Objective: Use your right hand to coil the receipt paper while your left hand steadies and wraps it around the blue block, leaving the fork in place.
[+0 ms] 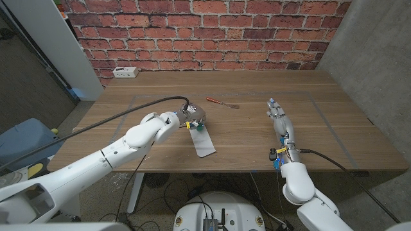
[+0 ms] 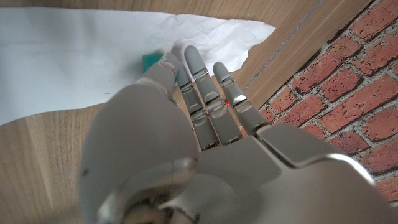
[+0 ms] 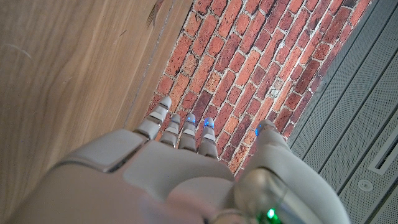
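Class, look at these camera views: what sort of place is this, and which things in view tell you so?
Probably a robotics lab or workshop, not a home: a bare wooden table against a brick wall, loose cables under the table, and a power strip at the far edge.

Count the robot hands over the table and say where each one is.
2. The left hand is near the table's middle, at the top end of the receipt paper by the blue block. The right hand is over bare wood on the right, holding nothing.
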Available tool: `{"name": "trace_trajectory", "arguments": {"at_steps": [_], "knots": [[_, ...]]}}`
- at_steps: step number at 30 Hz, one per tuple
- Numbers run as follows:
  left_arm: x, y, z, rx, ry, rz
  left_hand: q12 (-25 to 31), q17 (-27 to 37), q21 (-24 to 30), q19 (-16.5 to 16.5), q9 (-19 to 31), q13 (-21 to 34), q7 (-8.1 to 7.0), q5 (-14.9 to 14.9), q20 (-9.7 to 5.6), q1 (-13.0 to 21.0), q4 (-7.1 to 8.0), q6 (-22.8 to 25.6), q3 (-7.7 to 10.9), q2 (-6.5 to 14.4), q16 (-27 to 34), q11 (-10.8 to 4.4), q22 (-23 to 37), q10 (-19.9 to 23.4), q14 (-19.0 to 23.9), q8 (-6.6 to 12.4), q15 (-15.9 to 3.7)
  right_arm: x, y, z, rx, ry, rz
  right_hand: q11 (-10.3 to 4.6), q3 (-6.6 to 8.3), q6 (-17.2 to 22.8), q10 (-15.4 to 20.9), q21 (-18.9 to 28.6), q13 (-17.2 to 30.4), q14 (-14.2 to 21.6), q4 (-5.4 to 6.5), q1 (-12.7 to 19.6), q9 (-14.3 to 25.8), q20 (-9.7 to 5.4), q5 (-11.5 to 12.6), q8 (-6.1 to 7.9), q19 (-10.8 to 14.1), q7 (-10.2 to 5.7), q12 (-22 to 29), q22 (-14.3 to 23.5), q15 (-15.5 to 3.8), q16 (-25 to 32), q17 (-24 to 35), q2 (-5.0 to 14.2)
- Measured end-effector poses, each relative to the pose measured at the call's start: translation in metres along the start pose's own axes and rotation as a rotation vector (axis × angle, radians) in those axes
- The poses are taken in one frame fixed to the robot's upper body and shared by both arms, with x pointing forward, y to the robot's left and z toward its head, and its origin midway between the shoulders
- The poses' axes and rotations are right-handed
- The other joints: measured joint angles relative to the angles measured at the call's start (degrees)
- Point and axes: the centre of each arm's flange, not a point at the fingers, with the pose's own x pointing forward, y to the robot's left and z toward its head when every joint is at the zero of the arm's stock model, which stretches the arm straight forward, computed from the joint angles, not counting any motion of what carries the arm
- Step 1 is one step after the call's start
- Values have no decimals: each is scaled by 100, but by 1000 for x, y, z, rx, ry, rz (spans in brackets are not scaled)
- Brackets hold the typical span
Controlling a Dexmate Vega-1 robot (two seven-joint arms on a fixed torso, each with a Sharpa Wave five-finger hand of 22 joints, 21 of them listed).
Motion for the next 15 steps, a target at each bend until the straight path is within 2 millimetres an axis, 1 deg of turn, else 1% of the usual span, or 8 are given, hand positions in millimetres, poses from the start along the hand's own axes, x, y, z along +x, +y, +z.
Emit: {"name": "trace_trajectory", "arguments": {"at_steps": [7, 8, 9, 10, 11, 12, 14, 15], "knots": [[4, 2, 0, 7, -3, -40, 4, -43, 0, -2, -14, 98, 31, 24, 2, -67, -7, -31, -7, -54, -113, -61, 0, -58, -68, -26, 0, 4, -1, 0, 2, -3, -1, 0, 0, 0, 0, 0, 0, 0, 0, 0, 0, 0, 0, 0, 0, 0, 0, 0, 0, 0, 1, 0], [4, 2, 0, 7, -3, -39, -8, -51, 0, -18, -14, 140, 32, 37, 18, -184, -6, -32, -8, -12, -137, -106, 0, -62, -102, -40, 19, 4, -1, 0, 2, -3, -1, 0, 2, 0, 0, 0, 0, 0, -2, 0, 0, 0, 0, 0, 0, 0, 0, 0, 0, 0, 1, 0], [5, 2, 0, 10, -2, -47, -50, -65, 0, -21, -14, 146, 32, 36, 21, -244, 8, -33, -24, 3, -174, -192, -2, -23, -144, -66, 35, 5, -1, 0, 2, -4, -1, 0, 18, 0, 0, 0, 0, 0, -17, 0, 0, 0, 0, 0, 0, 0, 0, 0, 0, 0, 1, 0], [6, 3, 0, 11, -2, -49, -78, -69, 0, -41, -14, 180, 50, 36, 42, -277, 18, -52, -48, -23, -197, -209, -18, -37, -183, -86, 57, 5, -1, 0, 2, -3, 0, 0, 19, 0, 0, 0, 0, 0, -18, 0, 0, 0, 0, 0, 0, 0, 0, 0, 0, 0, 0, 0], [6, 2, 0, 15, -1, -62, -123, -79, 0, -66, -14, 182, 75, 36, 64, -368, 41, -77, -71, -11, -228, -305, -25, 27, -224, -123, 73, 6, -1, 0, 2, -4, 0, 0, 18, 0, 0, 0, 0, 0, -18, 0, 0, 0, 0, 0, 0, 0, 0, 0, 0, 0, 0, 0], [7, 2, 0, 17, 0, -70, -161, -92, 0, -107, -14, 192, 112, 36, 64, -457, 38, -113, -100, -10, -267, -364, -26, 25, -292, -169, 87, 7, -1, 0, 1, -3, 0, 0, 18, 0, 0, 0, 0, 0, -18, 0, 0, 0, 0, 0, 0, 0, 0, 0, 0, 0, 0, 0], [8, 4, -1, 19, 0, -69, -233, -118, 0, -175, -14, 205, 143, 36, 92, -545, 72, -145, -135, -11, -334, -434, -27, -3, -421, -234, 125, 7, -1, 0, 1, -1, 1, 0, 17, 0, 0, 0, 0, 0, -17, 0, 0, 0, 0, 0, 0, 0, 0, 0, 0, 0, 0, 0], [9, 4, -1, 24, 2, -84, -273, -122, 0, -215, -15, 194, 163, 37, 99, -592, 64, -165, -160, -37, -376, -435, -27, -45, -491, -249, 147, 9, -2, 0, 1, -1, 1, 0, 17, 0, 0, 0, 0, 0, -17, 0, 0, 0, 0, 0, 0, 0, 0, 0, 0, 0, 0, 0]]}}
